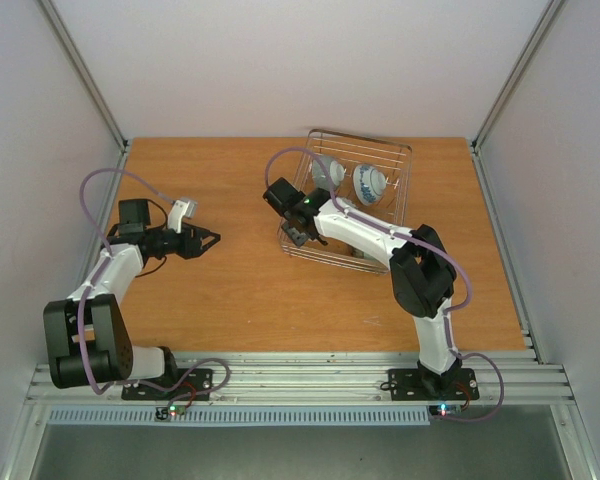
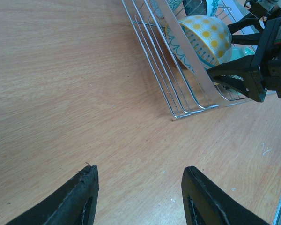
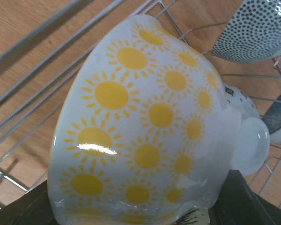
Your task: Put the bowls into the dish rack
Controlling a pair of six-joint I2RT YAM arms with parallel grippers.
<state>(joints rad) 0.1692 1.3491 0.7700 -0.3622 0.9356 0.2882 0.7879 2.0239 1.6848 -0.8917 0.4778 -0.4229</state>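
Placing step: right tool (image 1: 298, 233) gripped the sun-patterned bowl (image 3: 145, 126) inside the dish rack (image 1: 395, 150).
The bowl sat tilted between its fingers, with a dotted bowl (image 3: 257, 33) just beyond. Judged best: seat it on the wires before releasing. Left tool (image 2: 140, 178) gaped, empty, over the surface (image 2: 61, 93).

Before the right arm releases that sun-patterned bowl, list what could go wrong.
1. The sun-patterned bowl, held tilted by the right gripper, looks glossy; it may slip or roll once released.
2. The dotted bowl sits nearby in the rack, so they could knock together.
3. Its rim is near the dish rack wires and might catch or shove the rack.
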